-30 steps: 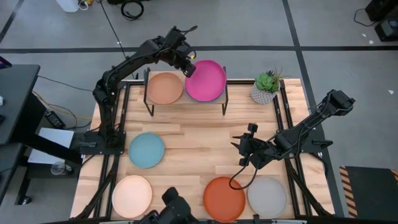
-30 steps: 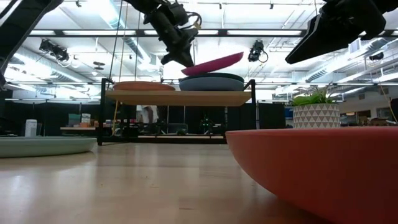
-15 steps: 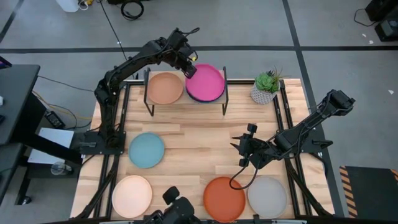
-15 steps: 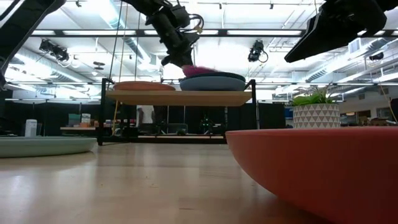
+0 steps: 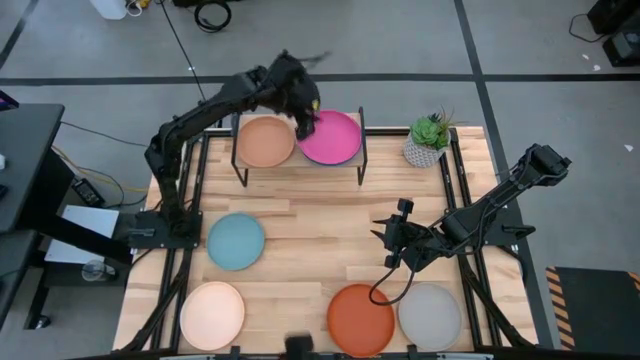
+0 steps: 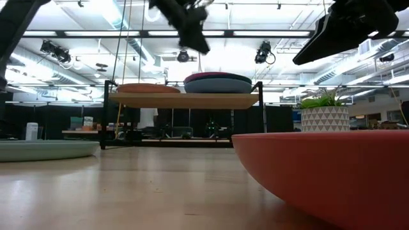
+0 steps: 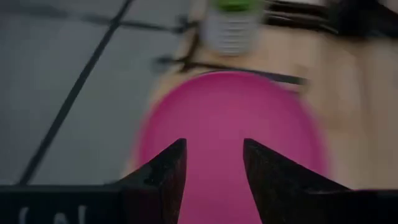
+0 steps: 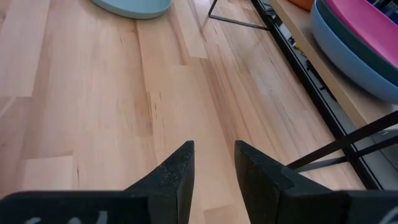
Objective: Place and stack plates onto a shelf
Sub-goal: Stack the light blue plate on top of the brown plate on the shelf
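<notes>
Two stacks are sitting on the shelf at the far edge of the bench: the tan plate on its left half, and on its right half the pink plate lying flat on top of a dark teal plate and a blue plate. The left claw is hovering above the far-left rim of the pink plate, and its fingers are standing apart with nothing between them, the pink plate filling the space beyond them. In the low view this claw is hanging clear above the stack.

The right claw is waiting over bare wood in the right middle of the bench, its fingers parted by a narrow gap and holding nothing.

Four plates are lying on the bench: the light teal plate at left, the cream plate at the near left, and the orange plate touching the grey plate at the near right. A potted plant is standing just right of the shelf.
</notes>
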### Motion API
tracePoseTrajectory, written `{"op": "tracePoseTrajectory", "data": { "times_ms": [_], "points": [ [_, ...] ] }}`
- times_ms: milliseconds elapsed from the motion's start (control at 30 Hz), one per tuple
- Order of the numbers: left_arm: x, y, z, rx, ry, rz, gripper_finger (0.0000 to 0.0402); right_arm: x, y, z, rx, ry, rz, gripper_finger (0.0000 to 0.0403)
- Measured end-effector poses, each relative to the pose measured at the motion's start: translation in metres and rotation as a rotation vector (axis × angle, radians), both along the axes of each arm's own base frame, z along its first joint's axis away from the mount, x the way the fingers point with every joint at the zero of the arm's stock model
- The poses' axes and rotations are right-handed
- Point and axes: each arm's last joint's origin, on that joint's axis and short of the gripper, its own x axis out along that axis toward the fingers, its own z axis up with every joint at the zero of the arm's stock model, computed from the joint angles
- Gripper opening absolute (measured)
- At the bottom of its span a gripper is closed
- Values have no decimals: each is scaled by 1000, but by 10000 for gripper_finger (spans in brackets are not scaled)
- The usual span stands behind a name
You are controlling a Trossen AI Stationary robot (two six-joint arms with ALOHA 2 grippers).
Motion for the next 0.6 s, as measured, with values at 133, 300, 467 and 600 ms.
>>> {"op": "tracePoseTrajectory", "data": {
  "times_ms": [133, 300, 467, 600],
  "points": [
    [17, -61, -2, 36, 110, -244, 166, 0, 0, 0, -5, 3, 3, 121],
    [28, -136, -34, -12, 333, -384, 166, 0, 0, 0, 4, 1, -6, 121],
    [21, -195, -79, -77, 544, -397, 166, 0, 0, 0, 5, 0, -6, 121],
    [10, -230, -117, -120, 696, -341, 166, 0, 0, 0, 7, -4, -6, 121]
  ]
}}
